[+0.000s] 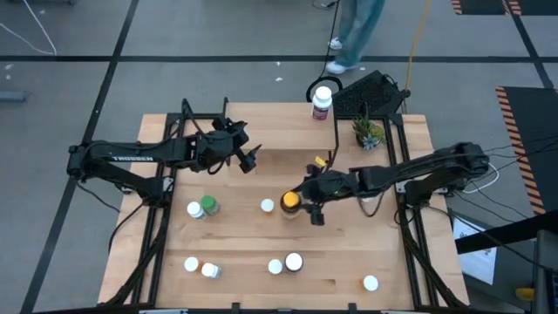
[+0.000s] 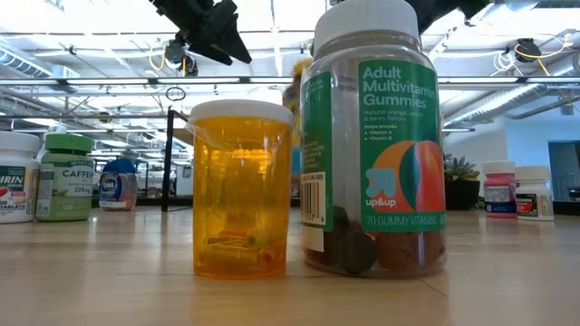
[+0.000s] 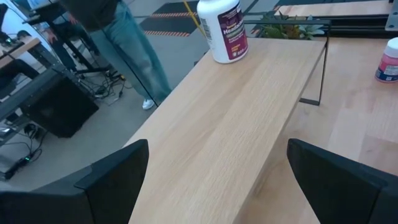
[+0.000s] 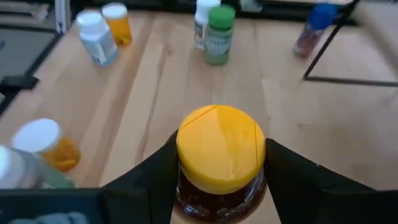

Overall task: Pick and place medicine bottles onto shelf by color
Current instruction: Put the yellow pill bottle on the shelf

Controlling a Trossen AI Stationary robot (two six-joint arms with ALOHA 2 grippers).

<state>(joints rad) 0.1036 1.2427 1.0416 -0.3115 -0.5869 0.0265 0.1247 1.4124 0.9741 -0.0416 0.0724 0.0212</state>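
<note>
We note only a few gummies in the gummy jar (image 2: pixel 373 145); the orange vial (image 2: pixel 241 188) holds few pieces. Right gripper (image 4: pixel 219 163) pinches the yellow-capped bottle (image 4: pixel 219 158) mid-table. Left gripper (image 3: pixel 214 180), jaws spread, hangs over the shelf (image 3: pixel 249 106).

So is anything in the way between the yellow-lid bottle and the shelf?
Nothing visible. The right gripper closes around the yellow-capped bottle, and the table between it and the shelf looks bare. Only a white bottle stands on the shelf's far end.
</note>
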